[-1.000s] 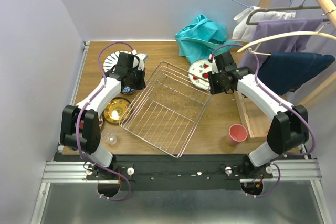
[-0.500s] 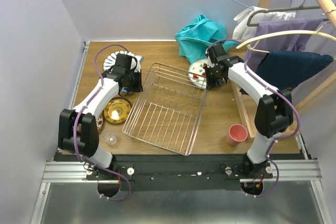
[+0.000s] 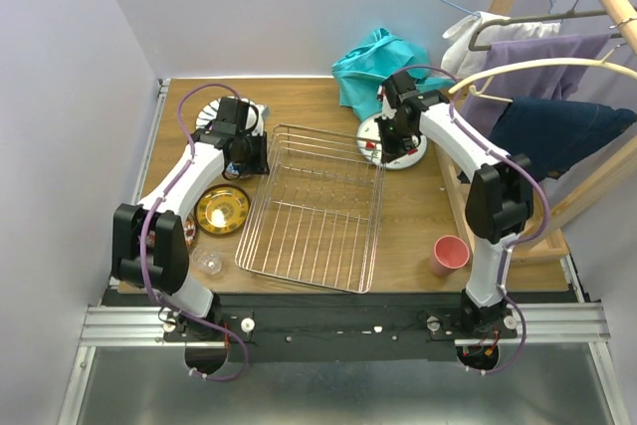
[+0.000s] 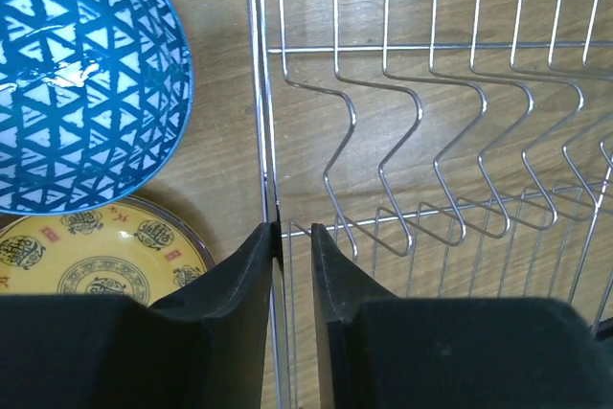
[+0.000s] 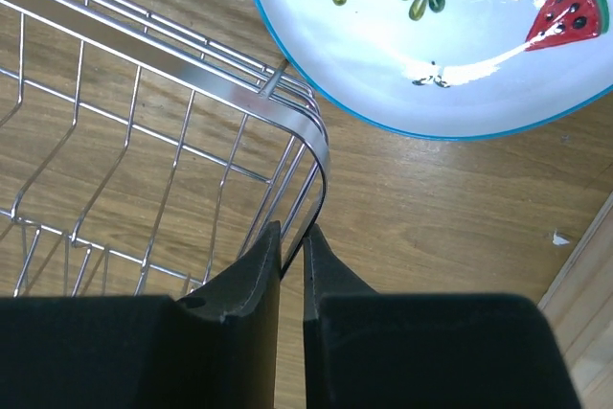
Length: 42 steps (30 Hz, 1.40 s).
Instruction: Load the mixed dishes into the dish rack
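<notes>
You're positioning the silver wire dish rack (image 3: 328,132) at the surface's middle. Your right tool (image 5: 292,230) is pinching its far-right corner rim. Your left tool (image 4: 292,232) is straddling the far-left rim wire — slightly parted, gripping nothing. Go slowly — the watermelon-painted white plate (image 5: 450,35) is lying just beside that corner.

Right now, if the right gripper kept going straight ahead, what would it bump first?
The dish rack: its corner rim sits between the jaws of the right gripper. Beyond it lies the watermelon plate, depth unclear.
</notes>
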{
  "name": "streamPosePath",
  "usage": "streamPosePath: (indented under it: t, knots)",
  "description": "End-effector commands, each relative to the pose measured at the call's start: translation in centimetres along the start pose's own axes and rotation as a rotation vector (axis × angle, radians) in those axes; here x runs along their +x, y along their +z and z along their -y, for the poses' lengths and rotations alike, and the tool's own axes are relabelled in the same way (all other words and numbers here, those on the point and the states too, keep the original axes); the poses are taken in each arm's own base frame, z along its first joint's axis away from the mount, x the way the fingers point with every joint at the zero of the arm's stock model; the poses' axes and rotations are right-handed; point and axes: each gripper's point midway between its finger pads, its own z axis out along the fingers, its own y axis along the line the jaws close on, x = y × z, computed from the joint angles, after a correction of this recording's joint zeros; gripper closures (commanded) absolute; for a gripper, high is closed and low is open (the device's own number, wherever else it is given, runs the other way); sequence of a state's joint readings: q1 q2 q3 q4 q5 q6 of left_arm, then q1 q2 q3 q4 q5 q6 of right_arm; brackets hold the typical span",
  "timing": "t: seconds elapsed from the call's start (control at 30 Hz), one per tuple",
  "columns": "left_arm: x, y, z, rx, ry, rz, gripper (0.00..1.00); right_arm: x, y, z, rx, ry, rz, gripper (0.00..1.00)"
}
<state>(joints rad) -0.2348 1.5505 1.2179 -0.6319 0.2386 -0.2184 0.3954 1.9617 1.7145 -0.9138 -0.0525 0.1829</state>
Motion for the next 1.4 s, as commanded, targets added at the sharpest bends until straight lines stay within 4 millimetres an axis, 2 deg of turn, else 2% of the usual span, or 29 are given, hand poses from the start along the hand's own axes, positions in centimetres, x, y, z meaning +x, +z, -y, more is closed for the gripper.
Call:
streamPosePath:
  t: [0.0, 0.03, 0.1, 0.17, 0.2, 0.23, 0.3, 0.33, 0.4, 0.43, 0.47, 0.53, 0.6, 0.63, 0.67, 0.7, 0.77, 0.8, 0.83, 0.93, 1.0, 1.03, 1.07, 1.13, 1.17, 1.27, 1.37]
  knots:
    - [-3.5, 0.3, 2.5, 0.1, 0.05, 0.085, 0.76, -8.2, 3.2, -2.1, -0.075, -0.036, 0.238, 0.99]
    - [-4.3, 0.2, 2.6, 0.1, 0.057, 0.1, 0.76, -8.4, 4.1, -2.2, -0.075, -0.033, 0.23, 0.99]
    - [-4.9, 0.7, 2.6, 0.099, 0.065, 0.099, 0.77, -10.3, 3.7, -2.7, -0.088, -0.032, 0.271, 0.99]
    - [-6.1, 0.5, 2.8, 0.102, 0.075, 0.12, 0.78, -10.9, 4.6, -2.9, -0.098, -0.025, 0.268, 0.99]
    - [-6.3, 0.8, 2.8, 0.102, 0.076, 0.117, 0.78, -12.2, 3.9, -3.2, -0.106, -0.027, 0.301, 0.99]
    - [-7.0, 0.6, 3.0, 0.103, 0.081, 0.132, 0.78, -12.5, 4.0, -3.4, -0.111, -0.021, 0.305, 0.99]
    - [-7.2, 0.8, 2.9, 0.1, 0.081, 0.125, 0.77, -13.1, 4.1, -3.6, -0.12, -0.015, 0.314, 0.99]
    - [-7.6, 0.5, 3.0, 0.1, 0.088, 0.134, 0.73, -13.8, 3.7, -3.9, -0.128, -0.01, 0.331, 0.99]
    - [-7.4, 0.4, 3.1, 0.105, 0.09, 0.123, 0.69, -14.1, 3.4, -4.1, -0.138, 0.005, 0.336, 0.99]
    - [-7.1, 0.5, 3.3, 0.117, 0.091, 0.112, 0.76, -14.4, 2.9, -4.5, -0.151, 0.019, 0.343, 0.99]
    - [-6.7, 0.4, 3.4, 0.131, 0.1, 0.095, 0.81, -14.1, 2.6, -4.7, -0.164, 0.03, 0.331, 0.99]
    - [-5.9, 0.5, 3.6, 0.148, 0.089, 0.073, 0.85, -13.8, 1.5, -4.9, -0.181, 0.062, 0.32, 0.99]
    - [-5.5, 0.4, 3.7, 0.153, 0.086, 0.073, 0.84, -11.3, 2.2, -4.8, -0.18, 0.075, 0.251, 0.99]
    - [-5.0, 0.6, 3.5, 0.148, 0.08, 0.06, 0.77, -10.7, 1.3, -4.8, -0.184, 0.084, 0.246, 0.87]
    - [-4.8, 0.7, 3.4, 0.144, 0.074, 0.055, 0.74, -9.7, 1.4, -4.6, -0.177, 0.089, 0.218, 0.79]
    - [-4.6, 0.8, 3.3, 0.143, 0.067, 0.051, 0.71, -7.5, 2.5, -4.1, -0.164, 0.1, 0.159, 0.72]
    - [-4.0, 1.0, 3.1, 0.137, 0.057, 0.04, 0.67, -5.8, 1.9, -4.1, -0.168, 0.104, 0.128, 0.61]
    - [-3.9, 0.9, 3.0, 0.129, 0.051, 0.038, 0.65, -4.1, 2.4, -3.8, -0.161, 0.111, 0.088, 0.6]
    - [-3.8, 0.8, 3.0, 0.124, 0.047, 0.039, 0.63, -3.4, 2.3, -3.8, -0.161, 0.116, 0.074, 0.59]
    - [-3.1, 0.3, 2.6, 0.098, 0.045, 0.033, 0.64, -3.1, 1.2, -3.6, -0.154, 0.112, 0.084, 0.62]
    - [-2.5, 0.1, 2.3, 0.087, 0.044, 0.026, 0.67, -2.9, 1.0, -3.3, -0.138, 0.115, 0.073, 0.72]
    - [-2.2, 0.1, 2.3, 0.086, 0.041, 0.019, 0.75, -2.7, 0.9, -3.3, -0.138, 0.121, 0.065, 0.8]
    - [-1.8, 0.1, 2.3, 0.089, 0.032, 0.009, 0.8, -2.4, 0.8, -3.6, -0.146, 0.125, 0.049, 0.99]
    - [-1.7, -0.3, 2.5, 0.094, 0.028, 0.011, 0.95, -2.1, 0.3, -3.9, -0.165, 0.131, 0.041, 0.99]
    - [-1.7, -0.5, 2.6, 0.096, 0.022, 0.01, 0.99, -2.0, -0.2, -4.4, -0.183, 0.127, 0.032, 0.99]
    - [-1.9, -1.7, 3.1, 0.111, 0.025, 0.022, 1.0, -2.3, -1.2, -5.0, -0.197, 0.114, 0.028, 0.99]
    - [-1.2, -2.6, 3.8, 0.14, 0.02, -0.002, 1.0, -2.1, -2.2, -6.0, -0.225, 0.079, 0.013, 0.99]
